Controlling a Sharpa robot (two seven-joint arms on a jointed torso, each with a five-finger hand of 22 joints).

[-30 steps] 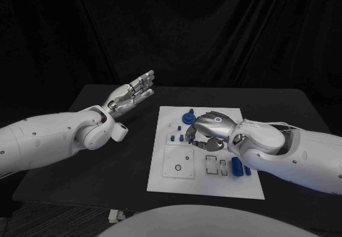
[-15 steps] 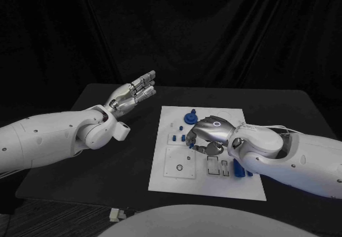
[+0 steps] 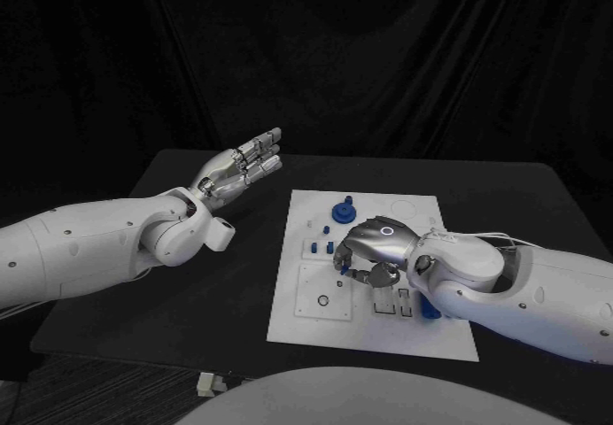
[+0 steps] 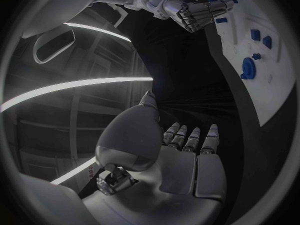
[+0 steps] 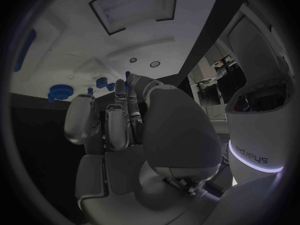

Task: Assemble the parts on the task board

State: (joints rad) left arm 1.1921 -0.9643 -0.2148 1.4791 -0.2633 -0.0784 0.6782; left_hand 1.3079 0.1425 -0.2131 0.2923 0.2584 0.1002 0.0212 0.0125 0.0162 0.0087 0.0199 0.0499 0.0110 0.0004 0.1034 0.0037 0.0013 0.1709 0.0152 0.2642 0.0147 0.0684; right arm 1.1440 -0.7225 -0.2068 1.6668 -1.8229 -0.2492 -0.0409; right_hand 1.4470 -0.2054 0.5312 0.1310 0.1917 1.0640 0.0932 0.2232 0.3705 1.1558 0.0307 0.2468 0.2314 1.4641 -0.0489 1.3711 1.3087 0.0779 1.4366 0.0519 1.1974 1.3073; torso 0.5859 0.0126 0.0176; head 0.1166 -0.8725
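The white task board [image 3: 370, 328] lies in the middle of the black table [image 3: 191, 301]. The right hand [image 3: 375, 248] is low over the middle of the board, with its fingers [image 3: 370, 275] curled down close together. A small blue part [image 3: 343, 263] peeks out by the fingertips, but I cannot tell if the hand is holding it or just touching it. A round blue gear [image 3: 343, 212] sits near the far end of the board, and a long blue part [image 3: 407, 304] lies near the robot's end, just beside the right arm. The left hand [image 3: 243, 165] is up in the air, well away to the side of the board, with its fingers spread wide and nothing in them. To do this step well, I think the right hand should go slowly, keep the little part straight over its hole, and push gently. A tilted part could get stuck or pop out.
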